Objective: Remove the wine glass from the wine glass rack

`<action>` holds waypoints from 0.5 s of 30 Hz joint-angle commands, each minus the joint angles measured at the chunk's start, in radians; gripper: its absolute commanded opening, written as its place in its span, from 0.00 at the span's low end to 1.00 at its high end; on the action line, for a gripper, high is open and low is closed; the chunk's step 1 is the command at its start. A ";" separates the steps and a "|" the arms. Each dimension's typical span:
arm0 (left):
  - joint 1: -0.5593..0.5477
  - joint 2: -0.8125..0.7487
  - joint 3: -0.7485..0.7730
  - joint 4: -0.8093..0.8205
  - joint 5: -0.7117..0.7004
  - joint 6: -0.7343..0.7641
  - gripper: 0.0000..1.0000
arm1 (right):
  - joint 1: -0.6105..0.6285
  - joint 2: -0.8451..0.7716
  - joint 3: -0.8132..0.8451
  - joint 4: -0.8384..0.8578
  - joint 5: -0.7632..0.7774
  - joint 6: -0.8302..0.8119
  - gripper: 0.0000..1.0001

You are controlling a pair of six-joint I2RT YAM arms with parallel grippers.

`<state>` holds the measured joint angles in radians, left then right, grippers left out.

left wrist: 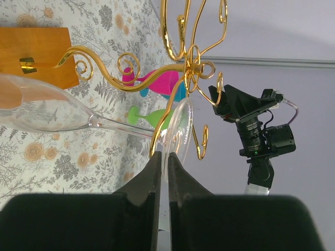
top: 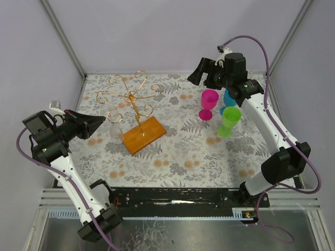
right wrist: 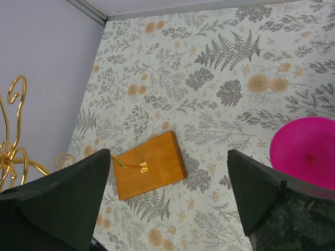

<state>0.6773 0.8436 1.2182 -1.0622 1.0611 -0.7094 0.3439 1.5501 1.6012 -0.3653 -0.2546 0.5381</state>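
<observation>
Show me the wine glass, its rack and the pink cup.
wine glass (left wrist: 47, 112): left wrist view, on its bowl.
wine glass rack (right wrist: 159, 157): right wrist view, on its wooden base.
pink cup (top: 209, 98): top view, on its bowl.

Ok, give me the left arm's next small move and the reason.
Probably slide the wine glass outward along the curled arm of the wine glass rack: the left gripper is shut on its foot, yet the stem lies hooked in the gold wire.

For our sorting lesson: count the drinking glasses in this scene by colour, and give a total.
Clear glass: 1
Pink glass: 1
Blue glass: 1
Green glass: 1
Total: 4
</observation>
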 commanded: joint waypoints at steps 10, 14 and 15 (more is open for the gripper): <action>0.013 0.065 -0.002 0.182 0.077 -0.072 0.00 | -0.002 0.058 0.100 0.060 -0.030 0.000 0.99; 0.009 0.087 0.001 0.186 0.095 -0.062 0.00 | -0.002 0.070 0.113 0.061 -0.029 0.001 0.99; 0.006 0.090 0.001 0.186 0.098 -0.060 0.00 | -0.003 0.072 0.115 0.062 -0.029 0.003 0.99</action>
<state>0.6807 0.9257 1.2152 -0.9558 1.1168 -0.7654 0.3439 1.6142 1.6604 -0.3511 -0.2569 0.5392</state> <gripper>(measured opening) 0.022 0.993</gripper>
